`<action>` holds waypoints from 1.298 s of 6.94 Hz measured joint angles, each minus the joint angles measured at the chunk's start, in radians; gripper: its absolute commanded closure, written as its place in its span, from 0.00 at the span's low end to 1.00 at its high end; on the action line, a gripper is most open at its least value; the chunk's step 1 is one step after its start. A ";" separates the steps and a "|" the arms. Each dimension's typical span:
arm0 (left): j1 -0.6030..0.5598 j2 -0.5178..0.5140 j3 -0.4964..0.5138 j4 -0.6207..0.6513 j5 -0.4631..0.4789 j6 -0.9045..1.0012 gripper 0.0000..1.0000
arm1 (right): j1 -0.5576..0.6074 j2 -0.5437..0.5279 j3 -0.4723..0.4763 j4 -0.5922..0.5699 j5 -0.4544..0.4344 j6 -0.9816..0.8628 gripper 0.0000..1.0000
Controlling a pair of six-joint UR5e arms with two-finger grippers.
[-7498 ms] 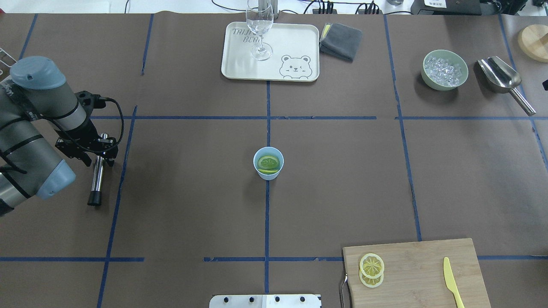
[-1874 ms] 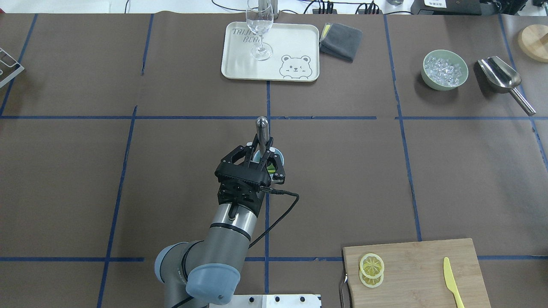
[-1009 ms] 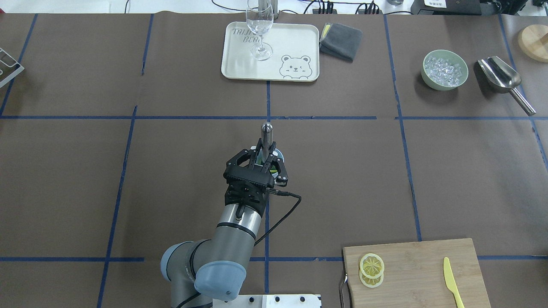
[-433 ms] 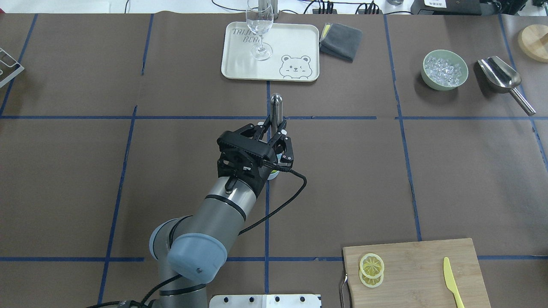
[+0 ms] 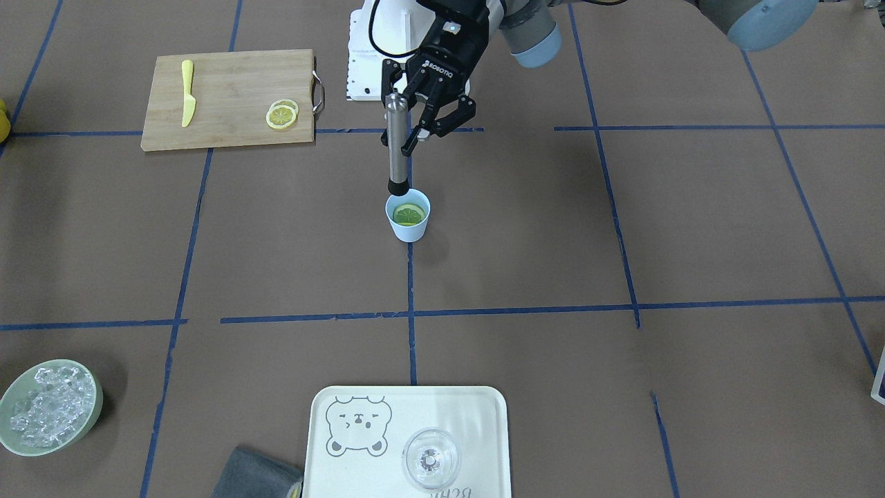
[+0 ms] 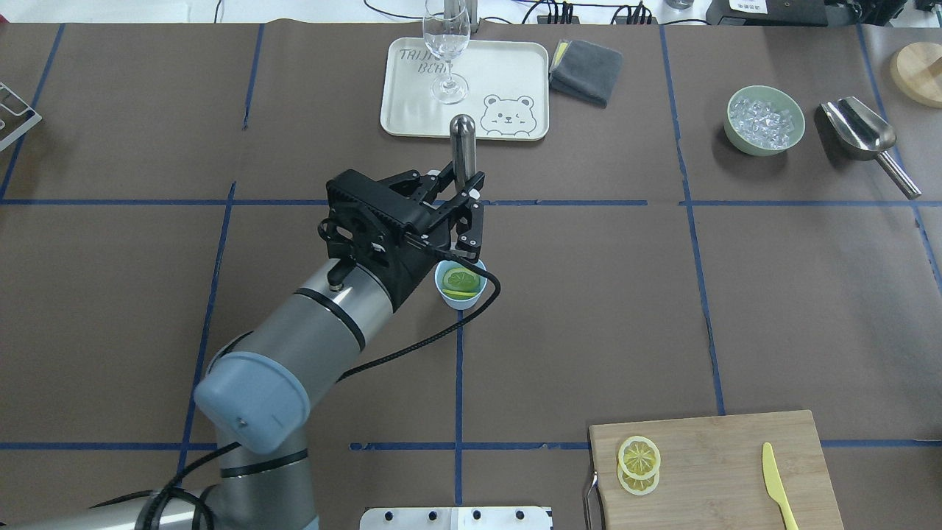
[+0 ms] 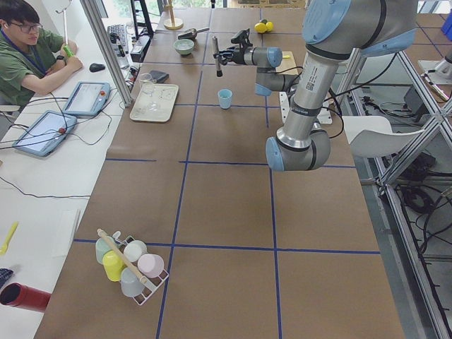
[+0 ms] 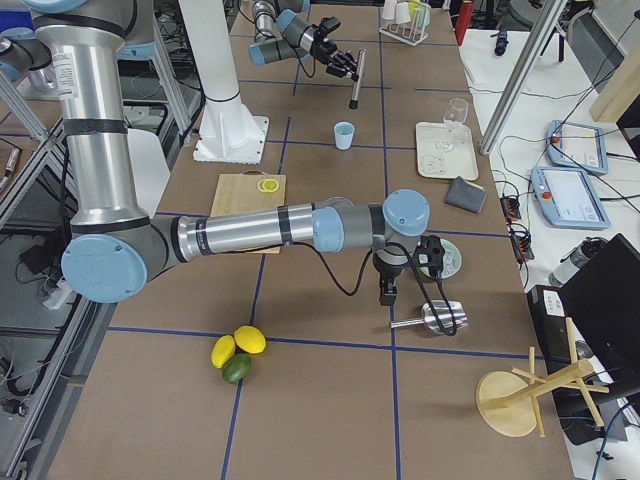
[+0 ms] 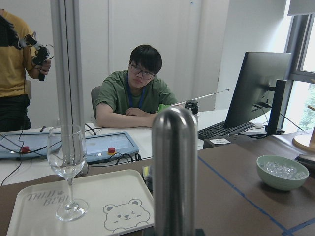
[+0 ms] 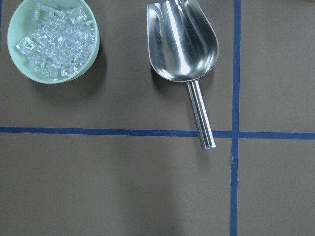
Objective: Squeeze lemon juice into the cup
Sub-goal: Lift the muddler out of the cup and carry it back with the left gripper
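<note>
Because the left gripper (image 5: 423, 119) is clamped on a steel muddler (image 5: 395, 149) poised just above the cup (image 5: 409, 232) at the desk's centre, the lemon slice (image 5: 408, 214) inside, likely soft, wet and light, wants pressing on its face, not gripping. The right gripper (image 8: 385, 296) is open. At the operators' edge a tray (image 5: 477, 422) bears a wine glass (image 5: 430, 458), and a bowl (image 5: 95, 415) holds ice (image 5: 48, 404).
</note>
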State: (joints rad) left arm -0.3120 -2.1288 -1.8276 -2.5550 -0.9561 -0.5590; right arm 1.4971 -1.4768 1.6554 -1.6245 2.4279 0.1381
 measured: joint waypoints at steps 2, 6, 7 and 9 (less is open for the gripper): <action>-0.133 0.111 -0.065 0.011 -0.319 -0.008 1.00 | 0.000 -0.004 0.002 0.000 0.000 0.000 0.00; -0.580 0.241 -0.113 0.318 -1.262 -0.324 1.00 | 0.000 -0.011 0.014 0.002 0.000 0.000 0.00; -0.653 0.292 -0.116 0.371 -1.350 -0.350 1.00 | 0.000 -0.013 0.019 0.003 0.000 0.001 0.00; -0.695 0.432 -0.102 0.406 -1.388 -0.360 1.00 | 0.002 -0.026 0.041 0.003 -0.001 0.003 0.00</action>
State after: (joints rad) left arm -1.0069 -1.6970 -1.9300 -2.1491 -2.3437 -0.9193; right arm 1.4992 -1.5025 1.6967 -1.6215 2.4265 0.1410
